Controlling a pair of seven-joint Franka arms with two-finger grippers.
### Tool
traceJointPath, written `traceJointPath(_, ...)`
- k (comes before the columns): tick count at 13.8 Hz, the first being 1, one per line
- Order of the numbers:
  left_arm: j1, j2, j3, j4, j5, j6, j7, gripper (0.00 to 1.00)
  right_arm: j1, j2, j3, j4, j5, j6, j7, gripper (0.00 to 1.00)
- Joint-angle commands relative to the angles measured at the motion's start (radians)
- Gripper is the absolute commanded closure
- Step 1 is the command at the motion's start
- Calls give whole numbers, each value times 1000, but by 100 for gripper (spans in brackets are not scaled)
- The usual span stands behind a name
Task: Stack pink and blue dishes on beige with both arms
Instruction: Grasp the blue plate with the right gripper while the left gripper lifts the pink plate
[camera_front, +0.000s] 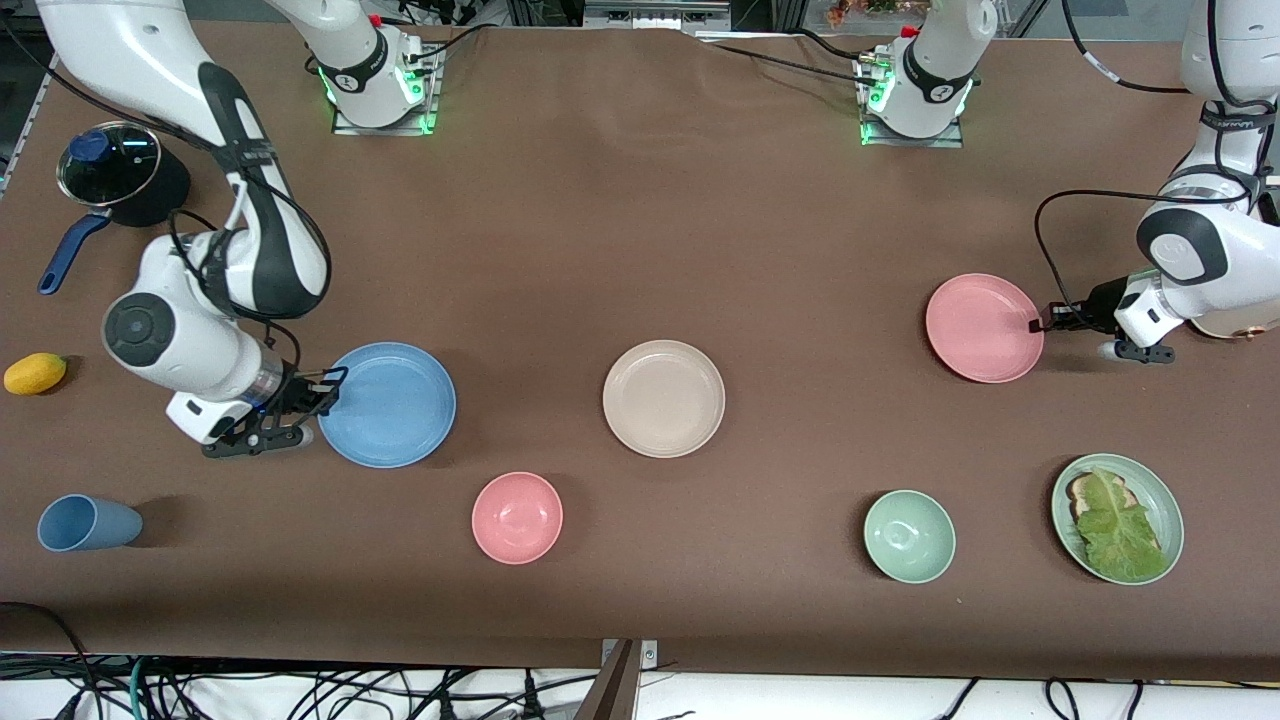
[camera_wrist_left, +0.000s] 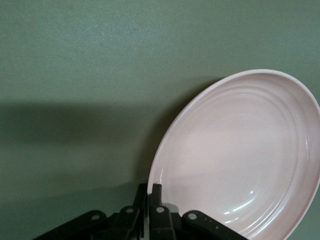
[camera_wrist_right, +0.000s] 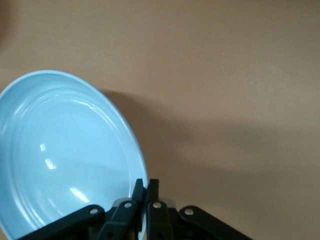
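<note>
Counting four plates: pink plate (camera_front: 984, 328), blue plate (camera_front: 388, 404), beige plate (camera_front: 663, 398), lettuce plate.

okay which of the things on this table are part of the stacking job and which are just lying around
Job: blue plate, in the shut right gripper; pink plate, in the shut left gripper; beige plate.
Lying about: pink bowl, green bowl, lettuce plate, cup, pot, lemon.

Bare table btwn blue plate (camera_front: 387, 404), beige plate (camera_front: 663, 398) & pink plate (camera_front: 984, 328).

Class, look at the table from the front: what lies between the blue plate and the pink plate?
The beige plate sits between the blue plate and the pink plate, with bare brown table on either side of it, as the front view shows.
</note>
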Motion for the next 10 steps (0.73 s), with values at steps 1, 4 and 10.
traceJointPath(1, -7, -13, 2, -2, -14, 2, 17, 100, -5, -2, 26, 81, -3, -104, -11, 100)
traceJointPath(4, -9, -42, -44, 7, -16, -11, -37, 100, -5, -7, 41, 87, -3, -110, -8, 100)
traceJointPath(10, -10, -115, -229, 86, -14, -90, -366, 100, -17, 1, 40, 83, -1, -110, -12, 100)
